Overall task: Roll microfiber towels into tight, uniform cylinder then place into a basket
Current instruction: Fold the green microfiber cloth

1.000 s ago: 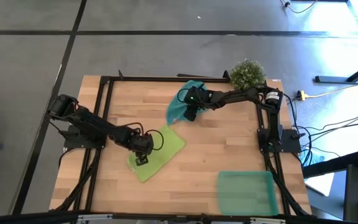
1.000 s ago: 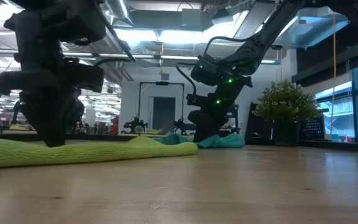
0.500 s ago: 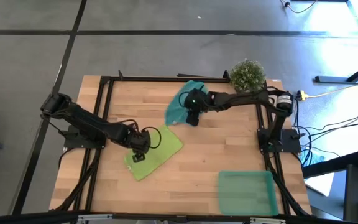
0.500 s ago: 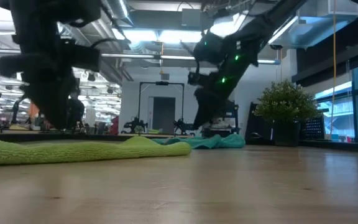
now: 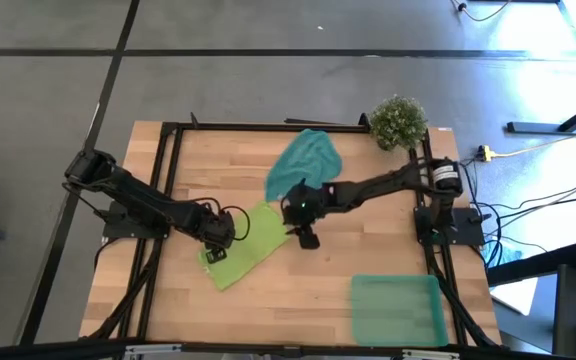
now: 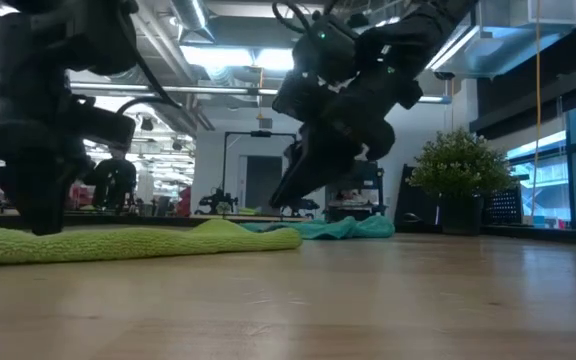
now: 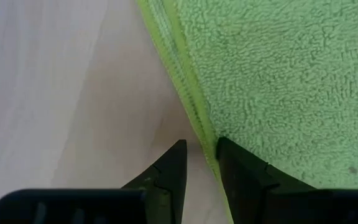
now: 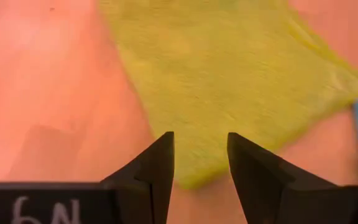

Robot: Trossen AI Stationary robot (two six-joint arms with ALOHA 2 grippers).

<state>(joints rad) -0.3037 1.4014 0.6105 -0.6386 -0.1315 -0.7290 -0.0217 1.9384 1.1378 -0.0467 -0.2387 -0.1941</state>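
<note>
Your table: two towels lying unrolled, both claws at the lime green one.

Lime green towel [image 5: 245, 243]: flat on the table [image 5: 368, 240], long axis running diagonally, its near-left corner toward you and its far-right corner touching the teal towel [image 5: 303, 163]. Teal towel: crumpled, just beyond the lime green towel toward the far edge, long axis also diagonal. Basket [image 5: 396, 309]: well apart from the lime green towel, at the near right corner of the table. Your left claw [image 7: 199, 163]: low at the lime green towel's left hem, fingers narrowly parted astride that hem. Your right claw [image 8: 200, 158]: above the lime green towel's right edge, fingers parted a moderate way and holding nothing. Small bushy plant [image 5: 399, 121]: far right corner, well apart from the lime green towel.
</note>
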